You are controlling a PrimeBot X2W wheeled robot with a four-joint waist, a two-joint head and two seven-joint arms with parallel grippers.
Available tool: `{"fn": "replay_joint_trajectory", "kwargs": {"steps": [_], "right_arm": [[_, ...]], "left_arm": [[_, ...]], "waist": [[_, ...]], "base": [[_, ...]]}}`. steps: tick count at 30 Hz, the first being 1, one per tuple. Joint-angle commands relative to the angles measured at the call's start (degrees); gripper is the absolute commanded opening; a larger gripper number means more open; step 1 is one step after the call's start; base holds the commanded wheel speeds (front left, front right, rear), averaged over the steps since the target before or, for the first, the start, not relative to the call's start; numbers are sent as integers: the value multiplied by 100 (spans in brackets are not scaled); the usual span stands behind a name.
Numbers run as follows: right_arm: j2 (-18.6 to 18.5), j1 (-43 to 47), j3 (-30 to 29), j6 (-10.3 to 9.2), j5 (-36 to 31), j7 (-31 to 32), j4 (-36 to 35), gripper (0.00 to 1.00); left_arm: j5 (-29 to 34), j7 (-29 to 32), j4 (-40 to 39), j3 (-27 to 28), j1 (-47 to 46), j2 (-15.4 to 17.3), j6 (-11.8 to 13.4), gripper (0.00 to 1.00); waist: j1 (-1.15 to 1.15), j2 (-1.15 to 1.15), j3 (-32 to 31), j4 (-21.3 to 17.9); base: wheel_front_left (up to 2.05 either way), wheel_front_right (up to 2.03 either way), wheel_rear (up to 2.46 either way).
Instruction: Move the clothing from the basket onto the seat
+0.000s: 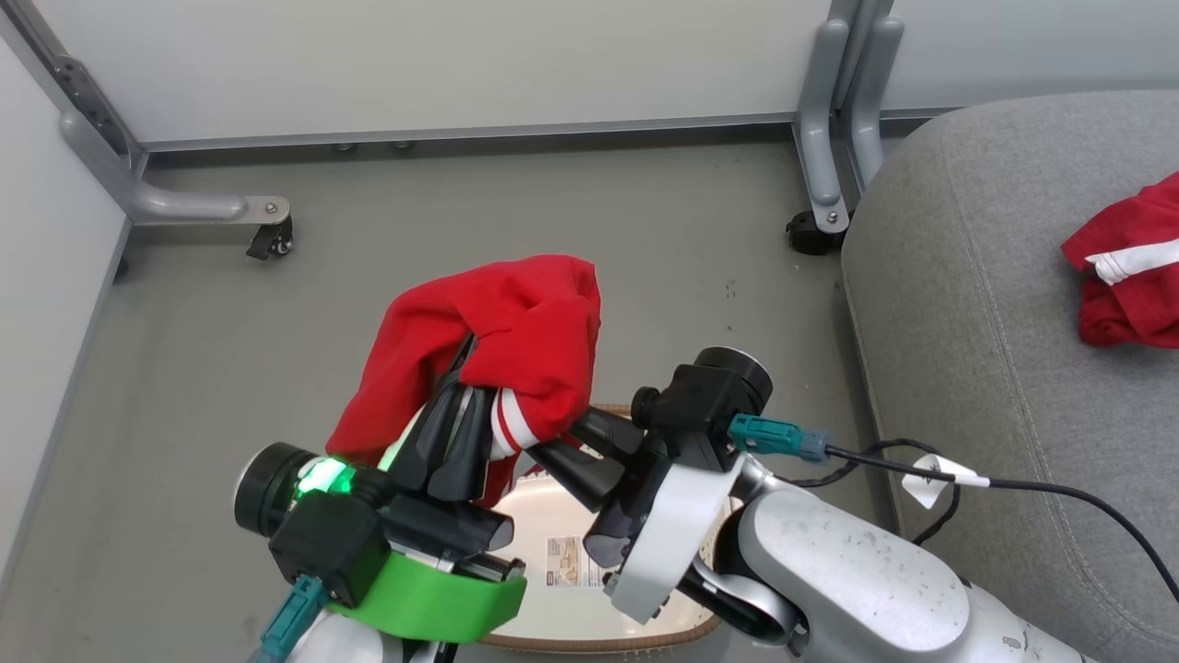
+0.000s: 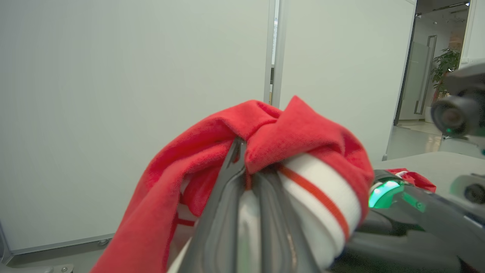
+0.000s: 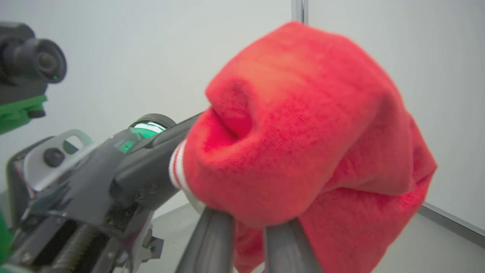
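Carry step: my left hand [image 1: 458, 410] pinches garment [image 1: 502, 318] above basket [image 1: 589, 641]; right hand [image 1: 553, 444] tips-deep in cloth, grip unclear. Next I'd release with my left hand.

The clothing [image 1: 516, 322] hides the fingertips of left gripper [image 1: 458, 419] and right gripper [image 1: 569, 448].

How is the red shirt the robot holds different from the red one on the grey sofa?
The held red fabric garment hangs in the air, bunched around the robot's dark fingers; the second red garment lies crumpled on the grey woven sofa seat. The held one shows mostly red; the second shows a broad white stripe. Both are red with white trim.
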Motion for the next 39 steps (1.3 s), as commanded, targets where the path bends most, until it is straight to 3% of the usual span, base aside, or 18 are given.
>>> {"fn": "replay_joint_trajectory", "kwargs": {"steps": [1,2,13,24,39], "right_arm": [[-15,-101,-22,2,25,-77,2,0],[-25,-97,-41,2,5,-87,15,0],[-124,97,-299,2,-174,-201,319,0],[-176,273,-597,1,-333,-321,738,0],[-153,313,-723,1,-387,-425,1047,0]], "left_arm": [[12,22,51,37,13,26,31,62],[16,41,52,32,22,42,49,100],[177,478,-419,-24,387,423,104,100],[56,1033,-629,-421,911,732,22,100],[-57,1143,-208,-645,1020,801,32,100]], "waist": [[0,0,-10,7],[0,0,-18,13],[0,0,-110,80],[0,0,-157,159],[0,0,-91,120]], "base": [[0,0,0],[0,0,0],[0,0,0],[0,0,0],[0,0,0]]}}
